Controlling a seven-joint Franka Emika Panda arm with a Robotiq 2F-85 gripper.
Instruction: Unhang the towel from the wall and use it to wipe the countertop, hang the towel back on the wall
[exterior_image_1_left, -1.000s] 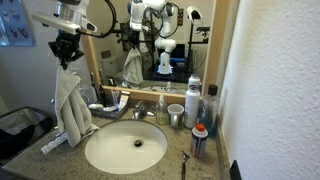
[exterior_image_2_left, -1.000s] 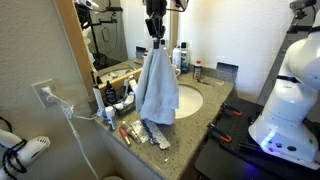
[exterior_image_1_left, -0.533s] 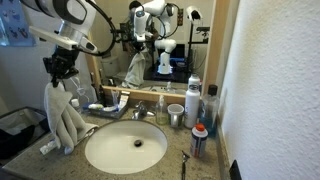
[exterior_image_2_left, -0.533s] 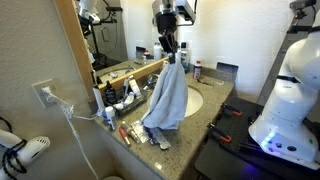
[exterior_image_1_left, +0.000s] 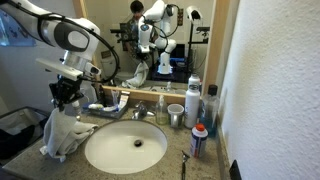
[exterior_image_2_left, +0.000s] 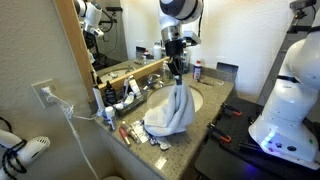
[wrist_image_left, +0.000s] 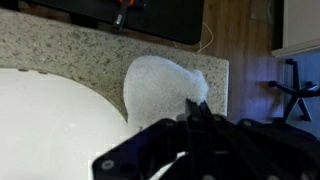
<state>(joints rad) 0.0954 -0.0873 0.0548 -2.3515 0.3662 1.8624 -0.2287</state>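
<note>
My gripper (exterior_image_1_left: 68, 97) (exterior_image_2_left: 177, 74) is shut on the top of the off-white towel (exterior_image_1_left: 61, 132) (exterior_image_2_left: 171, 113). The towel's lower part lies bunched on the speckled countertop (exterior_image_1_left: 214, 166) (exterior_image_2_left: 214, 106) at the rim of the white sink basin (exterior_image_1_left: 125, 148). In the wrist view the shut gripper (wrist_image_left: 195, 106) pinches a peak of the towel (wrist_image_left: 158, 84), which spreads over the countertop (wrist_image_left: 80, 48) beside the basin (wrist_image_left: 45, 125). The white textured wall (exterior_image_1_left: 272, 85) fills one side of an exterior view.
A faucet (exterior_image_1_left: 140, 113), a metal cup (exterior_image_1_left: 175, 115), a spray bottle (exterior_image_1_left: 193, 94) and a dark bottle (exterior_image_1_left: 209, 105) stand behind the basin. Small toiletries (exterior_image_2_left: 135, 132) lie near the towel. The wood-framed mirror (exterior_image_1_left: 150, 45) backs the counter. A hair dryer (exterior_image_2_left: 28, 152) hangs below an outlet.
The gripper has come down and toward the basin with the towel. The towel hung free before; now its lower part is piled on the countertop.
</note>
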